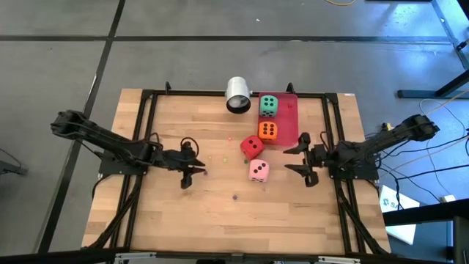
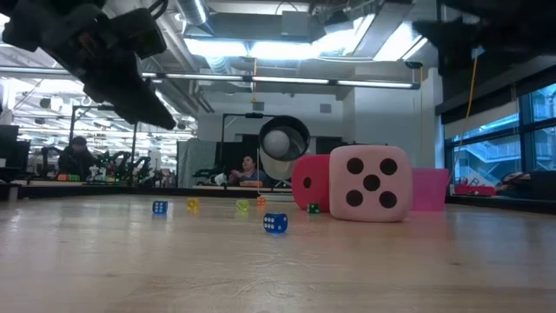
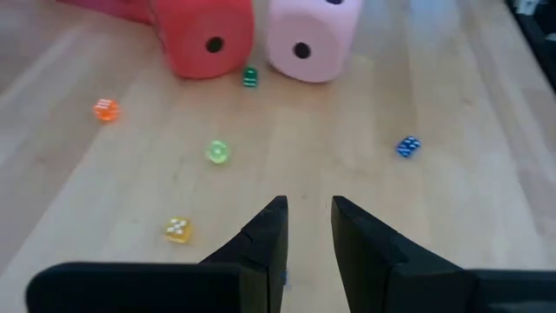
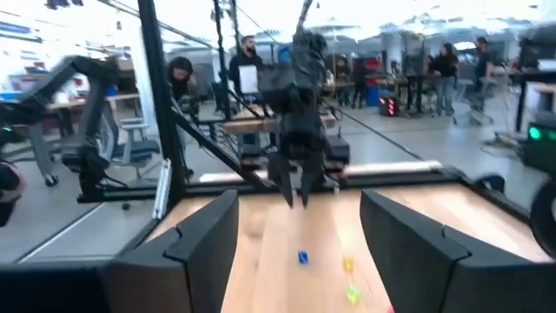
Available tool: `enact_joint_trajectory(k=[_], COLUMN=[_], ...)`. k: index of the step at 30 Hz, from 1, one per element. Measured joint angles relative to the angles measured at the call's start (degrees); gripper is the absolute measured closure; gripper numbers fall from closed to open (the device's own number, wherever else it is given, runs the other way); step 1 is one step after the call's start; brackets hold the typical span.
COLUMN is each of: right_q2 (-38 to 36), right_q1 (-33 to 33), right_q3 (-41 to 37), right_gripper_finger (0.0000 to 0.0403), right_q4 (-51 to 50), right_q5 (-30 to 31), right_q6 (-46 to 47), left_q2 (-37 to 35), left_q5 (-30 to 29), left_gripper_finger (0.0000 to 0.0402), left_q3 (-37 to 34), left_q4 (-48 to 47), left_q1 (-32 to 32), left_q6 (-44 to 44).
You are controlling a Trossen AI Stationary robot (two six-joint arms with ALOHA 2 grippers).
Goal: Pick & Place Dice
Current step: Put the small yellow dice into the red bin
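From my seat: green die (image 1: 268,105) and orange die (image 1: 267,131) are both on the red tray (image 1: 290,121) at the far side of the table (image 1: 183,213), next to the tipped white cup (image 1: 238,95). Red die (image 1: 252,147) sits just off the tray, pink die (image 1: 259,170) just beside it. Right gripper (image 1: 296,162) hovers near the pink one, jaws wide apart, holding nothing. Left gripper (image 1: 196,162) waits mid-table, jaws only slightly apart, empty, with a few tiny dice (image 3: 407,146) scattered ahead of it.
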Motion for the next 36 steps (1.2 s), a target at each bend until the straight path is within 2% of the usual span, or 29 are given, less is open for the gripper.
enact_joint_trajectory(k=[7, 10, 14, 18, 26, 36], right_q2=[4.6, 7.0, 9.2, 10.1, 10.1, 10.1], right_q1=[-0.6, -1.2, -2.1, -2.8, -4.6, -6.6], right_q3=[-1.1, -1.1, -1.1, -1.1, -1.1, -1.1], right_gripper_finger=[0.0163, 0.0163, 0.0163, 0.0163, 0.0163, 0.0163], right_q4=[0.2, 0.2, 0.8, 2.3, 2.6, 2.5], right_q5=[5.1, 5.4, 5.4, 5.4, 5.4, 5.4], right_q6=[0.5, 0.5, 1.9, 2.0, 2.0, 1.5], left_q2=[4.9, 8.4, 12.9, 16.1, 17.5, 17.5], left_q5=[-8.7, -9.2, -7.5, -5.5, -5.0, 5.4], left_gripper_finger=[0.0318, 0.0317, 0.0317, 0.0317, 0.0317, 0.0317], left_q3=[0.0, 0.0, 0.0, 0.0, 0.0, 0.0], left_q4=[0.0, 0.2, 1.9, 5.4, 6.8, 6.8], left_q1=[0.0, 0.9, 2.8, 4.6, 7.6, 15.1], left_q6=[1.5, 1.9, 1.8, 6.2, 13.9, 14.7])
